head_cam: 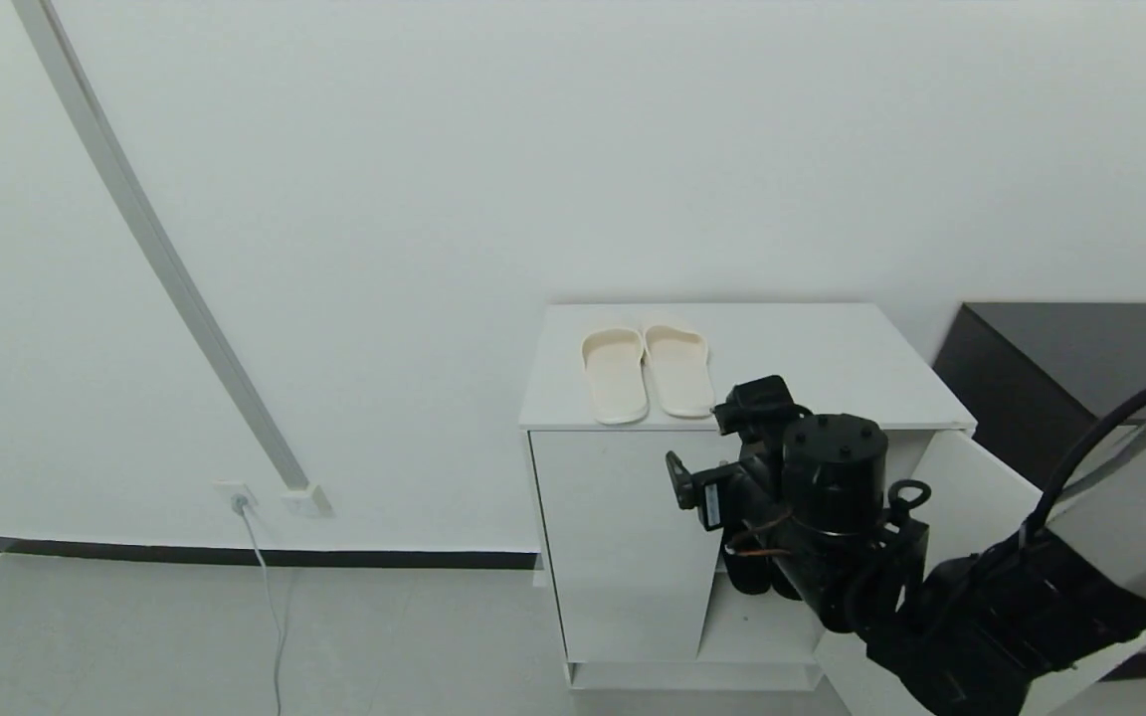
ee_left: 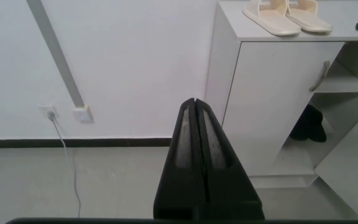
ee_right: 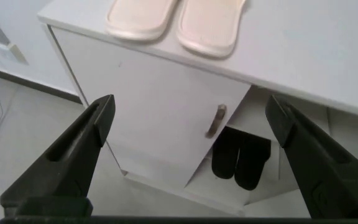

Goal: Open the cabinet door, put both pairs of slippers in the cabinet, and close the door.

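Head view: I see the pair of cream foam slippers [head_cam: 647, 373] at the front edge of the white cabinet [head_cam: 623, 537] top, with the cabinet's right door [head_cam: 971, 487] swung open. Left wrist view: the left gripper [ee_left: 195, 106] is pressed closed above bare grey floor [ee_left: 104, 180] beside the cabinet. Right wrist view: the right gripper [ee_right: 190, 109] is spread wide before the opening, and the pair of black slippers [ee_right: 241, 158] stands low inside.

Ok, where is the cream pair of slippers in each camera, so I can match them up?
Head view: cream slippers lie side by side on the left part of the cabinet top.
Left wrist view: on the cabinet top, above the closed door, at.
Right wrist view: on the cabinet top, beyond the open right gripper, at.
Shared landmark: the white cabinet top.
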`<state>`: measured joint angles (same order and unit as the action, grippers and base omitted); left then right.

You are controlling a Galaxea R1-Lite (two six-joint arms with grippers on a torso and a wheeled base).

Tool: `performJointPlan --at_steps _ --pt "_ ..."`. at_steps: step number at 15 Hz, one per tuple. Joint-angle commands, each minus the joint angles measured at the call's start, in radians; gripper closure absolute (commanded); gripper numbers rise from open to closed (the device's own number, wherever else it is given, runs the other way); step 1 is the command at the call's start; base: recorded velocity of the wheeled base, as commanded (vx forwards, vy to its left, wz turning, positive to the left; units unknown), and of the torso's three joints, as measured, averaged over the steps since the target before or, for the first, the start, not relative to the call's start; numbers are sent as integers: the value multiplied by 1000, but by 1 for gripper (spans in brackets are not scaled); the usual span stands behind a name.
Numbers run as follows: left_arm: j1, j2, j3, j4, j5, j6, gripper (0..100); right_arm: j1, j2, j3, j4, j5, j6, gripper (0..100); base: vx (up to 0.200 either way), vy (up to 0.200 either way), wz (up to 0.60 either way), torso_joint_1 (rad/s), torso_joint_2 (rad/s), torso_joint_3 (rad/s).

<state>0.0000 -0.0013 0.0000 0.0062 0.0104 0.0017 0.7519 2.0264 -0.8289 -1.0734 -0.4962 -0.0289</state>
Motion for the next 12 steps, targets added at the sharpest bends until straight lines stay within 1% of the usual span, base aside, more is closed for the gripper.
performJointPlan --at_steps 1,3,4,5,6,7,8,12 --pt "0 1 0 0 0 0 100 -5 -67 -113 92 1 12 0 0 0 0 0 0 0" --pt "0 1 0 0 -1 -2 100 0 -103 -203 231 1 40 0 0 0 0 0 0 0" --pt "0 1 0 0 -1 -2 100 9 -112 -256 331 1 89 0 0 0 0 0 0 0" --pt "0 1 0 0 -1 -2 100 14 -115 -283 392 1 124 0 0 0 0 0 0 0" --pt "0 1 0 0 -1 -2 100 21 -123 -331 530 5 202 0 0 0 0 0 0 0" --pt "0 1 0 0 -1 -2 100 35 -123 -346 592 16 253 0 0 0 0 0 0 0" --pt "0 1 0 0 -3 -2 100 41 -121 -351 609 24 273 0 0 0 0 0 0 0" --pt "0 1 0 0 -6 -2 100 46 -69 -352 604 27 296 0 200 0 0 -5 -4 -1"
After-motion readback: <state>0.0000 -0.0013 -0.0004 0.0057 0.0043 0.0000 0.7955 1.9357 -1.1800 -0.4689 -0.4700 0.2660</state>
